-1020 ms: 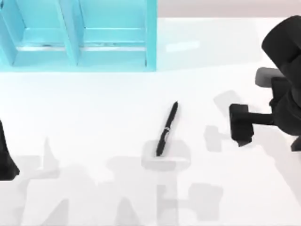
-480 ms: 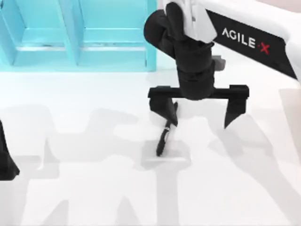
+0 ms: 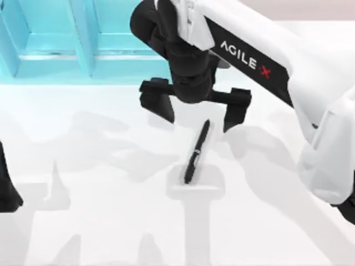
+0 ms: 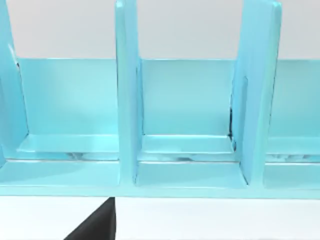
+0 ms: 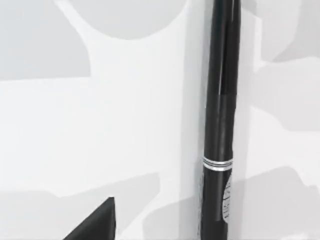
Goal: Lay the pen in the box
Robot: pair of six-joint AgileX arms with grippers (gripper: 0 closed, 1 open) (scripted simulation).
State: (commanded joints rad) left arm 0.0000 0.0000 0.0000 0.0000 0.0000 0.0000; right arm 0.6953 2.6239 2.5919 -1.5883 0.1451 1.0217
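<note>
The slim black pen [image 3: 196,152] lies on the white table near the middle, slanted, its upper end pointing toward the back. In the right wrist view the pen [image 5: 220,120] runs lengthwise with a silvery band partway along its body. My right gripper [image 3: 198,123] hangs open over the pen's far end, one finger on each side and nothing between them. The light blue box [image 3: 178,50] stands at the back left, split into compartments by upright walls, and the box [image 4: 126,125] faces the left wrist camera. My left gripper [image 3: 8,191] is parked at the table's left edge.
The right arm's white body [image 3: 310,94] reaches in from the right over the back half of the table. Bare white tabletop [image 3: 111,221] lies in front of and to the left of the pen.
My right arm has swung in from the right edge toward the left and now hovers over the pen's far end. The pen and the left arm have stayed put.
</note>
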